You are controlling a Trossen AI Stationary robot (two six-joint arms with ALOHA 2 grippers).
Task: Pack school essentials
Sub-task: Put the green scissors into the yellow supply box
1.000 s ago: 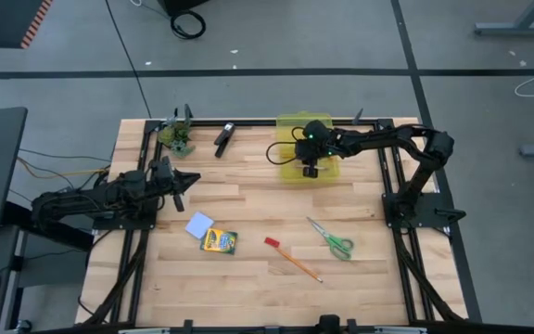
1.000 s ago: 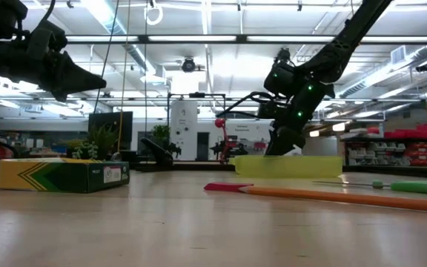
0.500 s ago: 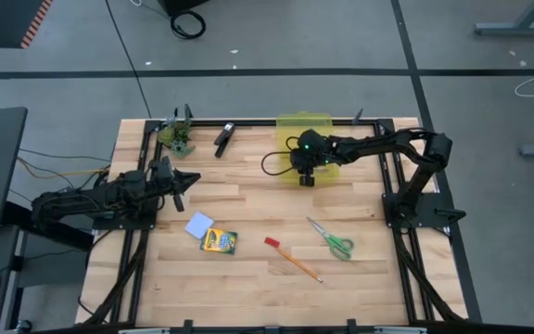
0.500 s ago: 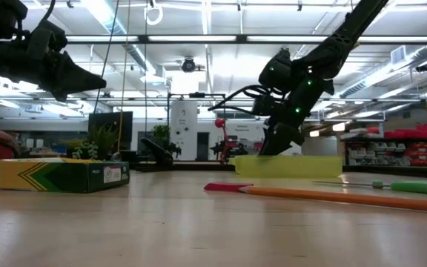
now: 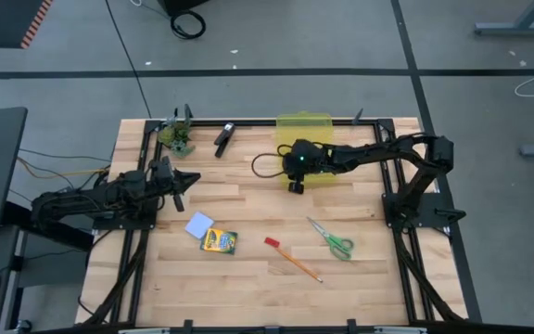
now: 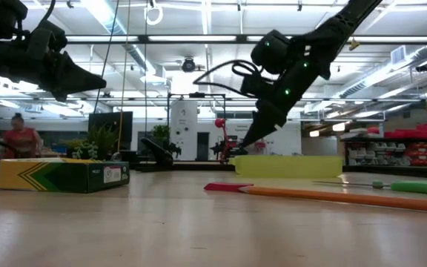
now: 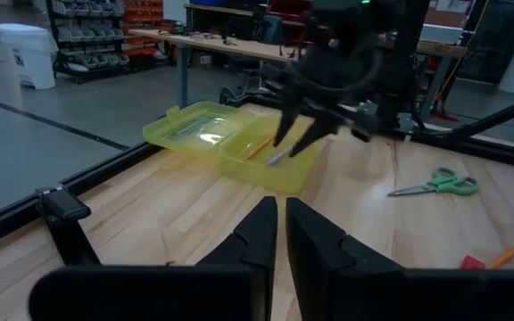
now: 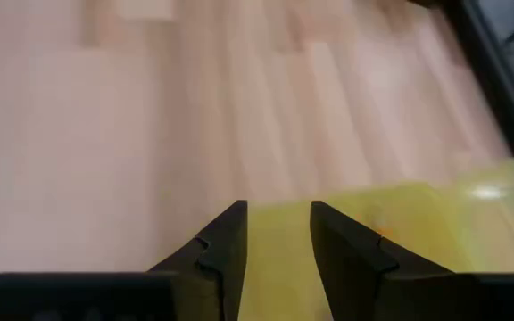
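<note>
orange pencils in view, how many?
2. One orange pencil lies inside the open yellow plastic case; a second orange pencil lies on the table beside the green-handled scissors. The case may hide more.

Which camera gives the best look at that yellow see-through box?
The left wrist view: the yellow box lies open there, lid flat, with a pencil inside and the right gripper above it. The high view shows it partly under the right arm, the low view only its side wall, and the right wrist view a blurred edge.
</note>
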